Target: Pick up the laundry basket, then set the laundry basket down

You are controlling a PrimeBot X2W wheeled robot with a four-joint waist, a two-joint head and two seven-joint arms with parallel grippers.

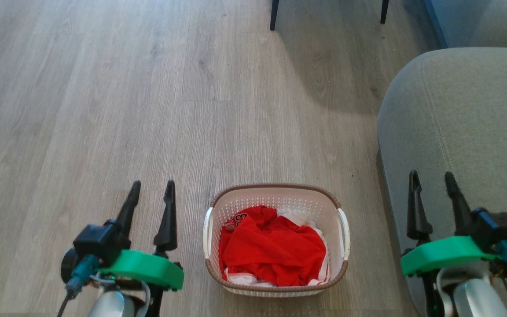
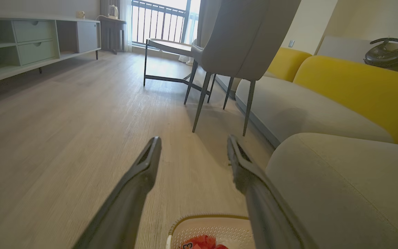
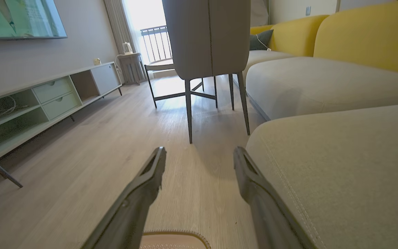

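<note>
The basket [image 1: 276, 186] stands on the wooden floor [image 1: 104, 110] at 6 o'clock in the head view, upright, with red-and-white clothes [image 1: 275, 246] heaped inside below its brown rim. Its two white handles [image 1: 208, 233] sit at the 9 and 3 o'clock sides. The left pincer [image 1: 153, 182] hangs at 9 o'clock from the basket, just beside it but not touching. Its two dark fingers are spread apart and point toward 12 o'clock, with nothing between them. The right pincer [image 1: 431, 173] is at 3 o'clock from the basket, farther off than the left one. It is over the edge of the grey sofa [image 1: 469, 123], fingers likewise parted and empty, pointing toward 12. Two dark chair legs [image 1: 273, 15] show at 12 o'clock, well apart from the basket. In the left wrist view the basket's rim and a bit of red cloth peek in at 6 o'clock between the spread fingers, with the chair [image 2: 240, 38] ahead at 12 and the sofa at 3 to 4 o'clock. In the right wrist view a sliver of the rim lies at 6 o'clock, a low cabinet [image 3: 47, 100] runs along 9 o'clock, and the sofa cushion sits at 4 o'clock against the right-hand finger.
</note>
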